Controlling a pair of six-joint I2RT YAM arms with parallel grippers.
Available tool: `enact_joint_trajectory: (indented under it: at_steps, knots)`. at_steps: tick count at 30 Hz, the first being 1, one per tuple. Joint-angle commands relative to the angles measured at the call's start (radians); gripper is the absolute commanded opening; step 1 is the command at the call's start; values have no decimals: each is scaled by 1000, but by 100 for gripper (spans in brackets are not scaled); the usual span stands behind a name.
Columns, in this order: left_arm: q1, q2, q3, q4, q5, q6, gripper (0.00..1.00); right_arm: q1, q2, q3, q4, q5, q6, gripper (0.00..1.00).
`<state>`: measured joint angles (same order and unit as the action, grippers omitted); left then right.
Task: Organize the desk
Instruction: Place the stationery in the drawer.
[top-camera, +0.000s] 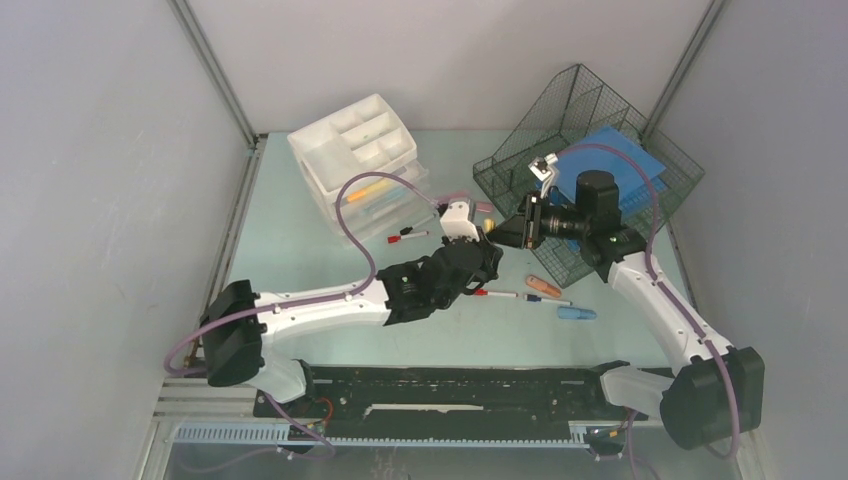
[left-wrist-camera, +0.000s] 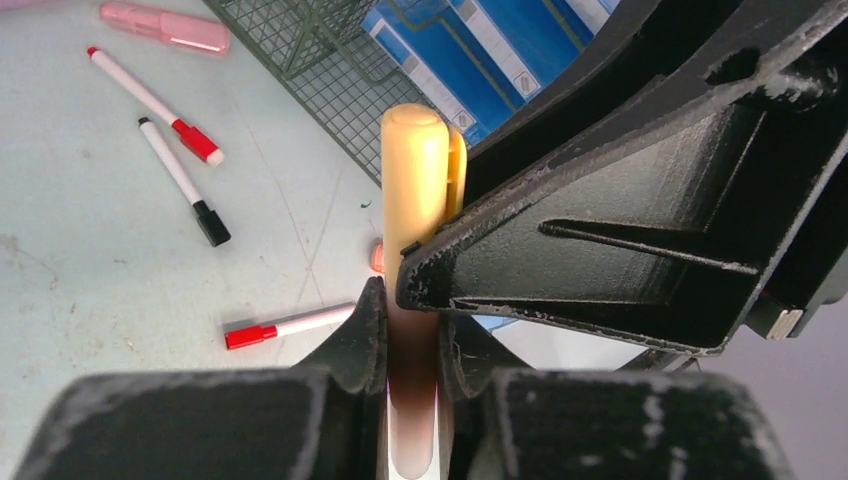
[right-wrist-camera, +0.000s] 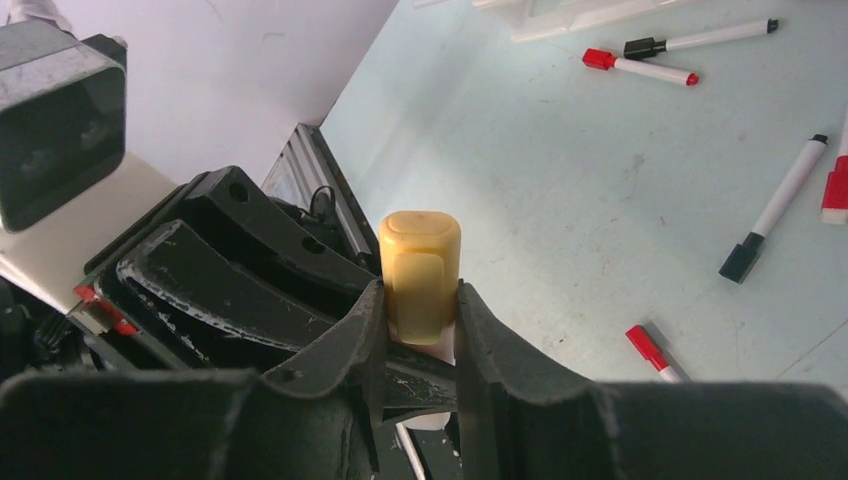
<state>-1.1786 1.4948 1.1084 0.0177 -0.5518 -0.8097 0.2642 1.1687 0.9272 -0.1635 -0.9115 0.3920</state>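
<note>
A thick pen with a yellow cap (left-wrist-camera: 420, 170) and pale body hangs above the mint-green desk (top-camera: 290, 250), held from both ends. My left gripper (left-wrist-camera: 412, 345) is shut on its pale body. My right gripper (right-wrist-camera: 420, 310) is shut on the yellow cap (right-wrist-camera: 420, 262). In the top view the two grippers meet nose to nose, left gripper (top-camera: 487, 248) and right gripper (top-camera: 512, 232), just in front of the wire-mesh tray (top-camera: 520, 170). The pen's yellow end shows there.
A white drawer unit (top-camera: 360, 150) stands at the back left. The mesh tray holds a blue book (top-camera: 612, 160). Loose pens lie on the desk: red-capped (top-camera: 408, 236), orange (top-camera: 545, 287), blue (top-camera: 577, 313), black-capped (left-wrist-camera: 185, 185), a pink one (left-wrist-camera: 165, 27).
</note>
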Motion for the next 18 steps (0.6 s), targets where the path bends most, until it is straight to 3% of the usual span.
enact_joint_trajectory:
  at_steps: [1, 5, 9, 11, 18]
  knots:
    - [-3, 13, 44, -86, -49, 12, 2, 13, -28, 3, 22, -6, -7, 0]
    - [-3, -17, 18, -88, -73, 30, 0, 21, -27, 4, 25, -31, -39, 4]
    - [-3, -67, -33, -53, -86, 88, 0, 26, -32, 7, 22, -63, -87, 49]
    - [-1, -97, -67, -25, -73, 147, 0, 26, -32, 19, -7, -71, -131, 64]
    - [52, -230, -210, 71, 115, 371, 0, 10, -38, 57, -125, -228, -362, 87]
